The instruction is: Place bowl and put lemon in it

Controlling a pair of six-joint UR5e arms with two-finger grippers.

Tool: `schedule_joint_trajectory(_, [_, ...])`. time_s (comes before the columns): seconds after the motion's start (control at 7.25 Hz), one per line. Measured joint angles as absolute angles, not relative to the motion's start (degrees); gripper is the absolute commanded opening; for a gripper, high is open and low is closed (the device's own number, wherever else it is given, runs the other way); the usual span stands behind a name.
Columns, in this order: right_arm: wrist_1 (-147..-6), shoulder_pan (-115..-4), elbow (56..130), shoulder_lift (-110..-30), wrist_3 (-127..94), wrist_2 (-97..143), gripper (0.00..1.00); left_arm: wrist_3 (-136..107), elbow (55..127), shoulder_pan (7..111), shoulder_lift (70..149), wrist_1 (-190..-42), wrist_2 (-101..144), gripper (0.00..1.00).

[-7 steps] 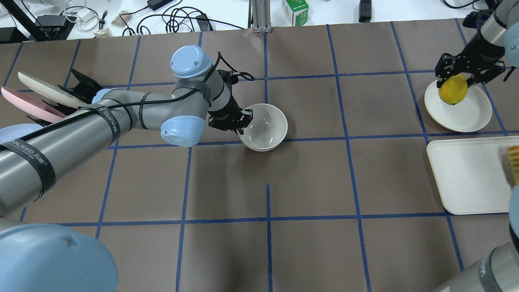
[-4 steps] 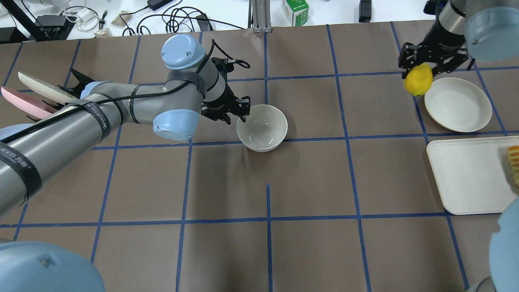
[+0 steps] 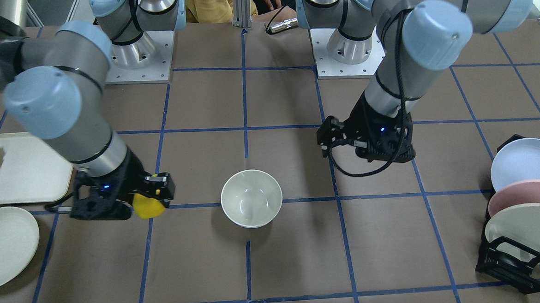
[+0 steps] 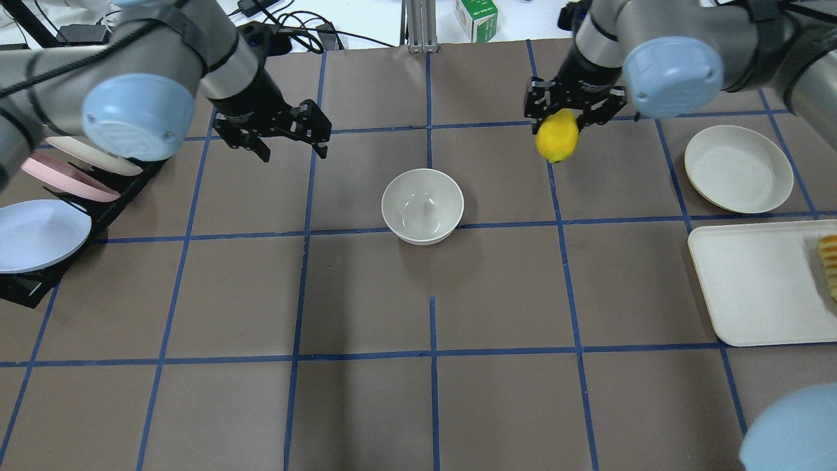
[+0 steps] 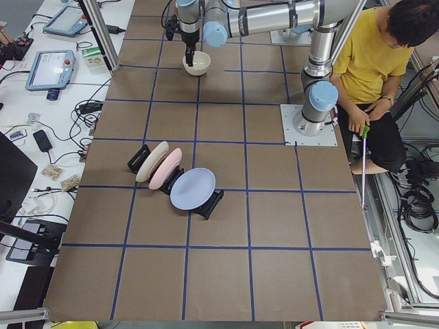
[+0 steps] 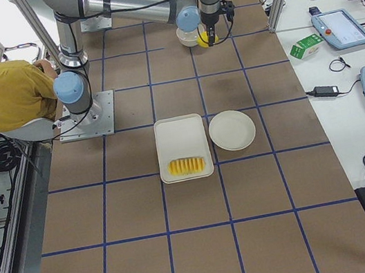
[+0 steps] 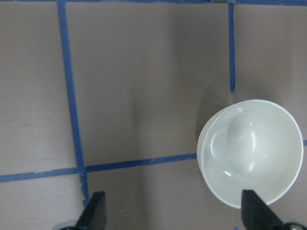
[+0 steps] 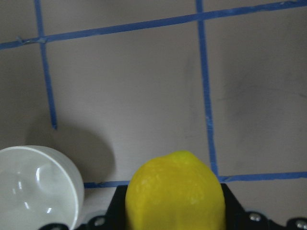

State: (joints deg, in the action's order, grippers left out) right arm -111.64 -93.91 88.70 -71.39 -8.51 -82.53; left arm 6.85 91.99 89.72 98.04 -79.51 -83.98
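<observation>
The right claw [image 4: 567, 121] clamps the lemon [image 4: 557, 136], seemingly firm and slick, by its upper end, far-right of the fragile-looking bowl [image 4: 422, 204]; the left claw [image 4: 294, 154] gapes empty.

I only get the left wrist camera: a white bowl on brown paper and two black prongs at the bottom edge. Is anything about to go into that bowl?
Observer: Likely a lemon. The right gripper has its jaws shut on it, in the air, off to one side of the bowl.
Visitor: And the arm my camera rides on, is it close to the bowl?
Observer: No. The left gripper hangs open on the bowl's other side, apart from it.
Visitor: Anything else on the table?
Observer: Out past the lemon lie an off-white plate and a white tray with a ridged piece of bread at one end.
</observation>
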Motion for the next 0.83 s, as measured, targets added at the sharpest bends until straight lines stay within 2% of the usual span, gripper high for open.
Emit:
schedule_joint_trajectory(0.41, [-120.3,-104.54,88.96,-64.94,-17.76,-82.25,0.0,10.72,91.11,86.83,90.85,-87.39,-88.95,1.0])
schedule_joint_trajectory(0.83, [-124.72,-108.81,89.03,-60.29,-22.63,-82.23,0.01,7.86,88.35,86.25,91.77,-88.43,-87.7,1.0])
